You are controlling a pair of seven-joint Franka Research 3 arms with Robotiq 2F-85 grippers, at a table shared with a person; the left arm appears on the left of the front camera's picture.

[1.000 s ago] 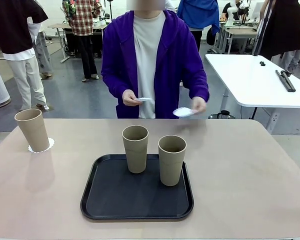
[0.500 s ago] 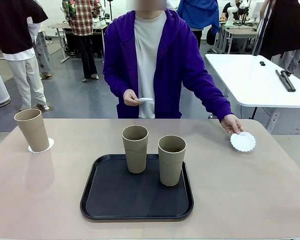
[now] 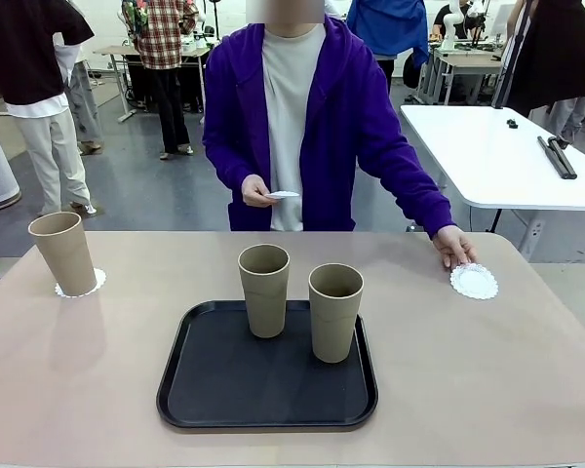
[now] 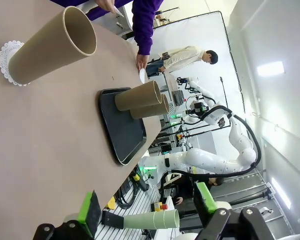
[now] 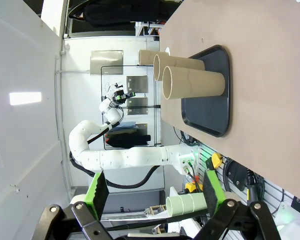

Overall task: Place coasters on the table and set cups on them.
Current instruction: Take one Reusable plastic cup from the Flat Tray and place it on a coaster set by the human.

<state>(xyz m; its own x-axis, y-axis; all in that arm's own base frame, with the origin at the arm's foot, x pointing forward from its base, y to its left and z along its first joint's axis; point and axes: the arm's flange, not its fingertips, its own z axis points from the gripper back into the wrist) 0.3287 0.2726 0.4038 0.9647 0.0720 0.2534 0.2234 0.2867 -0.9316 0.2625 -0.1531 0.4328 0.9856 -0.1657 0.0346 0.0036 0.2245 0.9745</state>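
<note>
Coaster has just settled flat by the desk's right edge; your left fingers and right fingers stand spread, cup next.

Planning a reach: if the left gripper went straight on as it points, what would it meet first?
Likely the black tray with two cups on it, dead ahead of the open left gripper; depth is unclear.
</note>
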